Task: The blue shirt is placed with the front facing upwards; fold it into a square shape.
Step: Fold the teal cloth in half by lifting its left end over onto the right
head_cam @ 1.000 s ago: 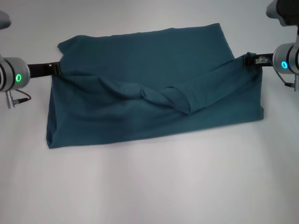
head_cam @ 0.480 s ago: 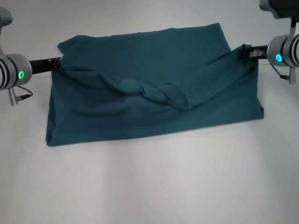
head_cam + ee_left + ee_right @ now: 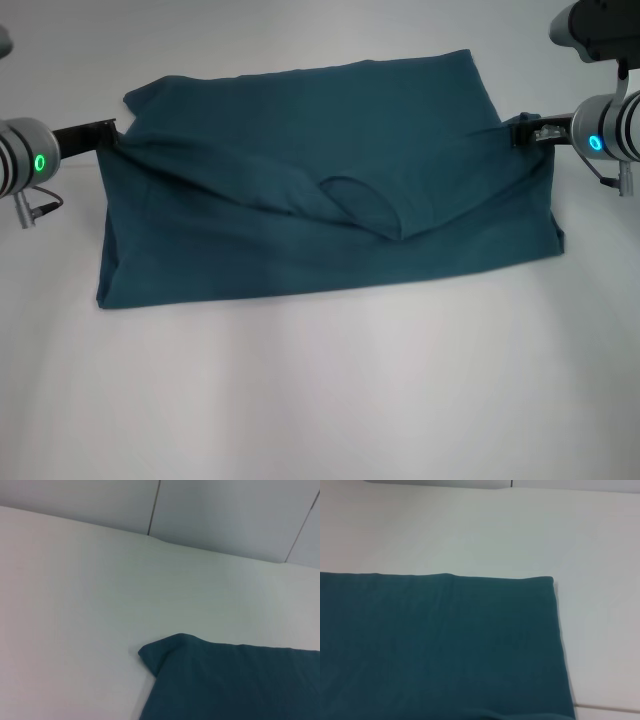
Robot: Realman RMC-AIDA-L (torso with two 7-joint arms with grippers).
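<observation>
The shirt (image 3: pixel 330 215) is dark teal-blue and lies spread wide across the white surface, already folded into a broad, roughly rectangular shape. No lettering shows on the upturned side. Its near layer is lifted at the left and right ends and sags in the middle into a shallow V, with a rounded fold of cloth at the low point. The far edge lies flat, its corners slightly rounded.
</observation>
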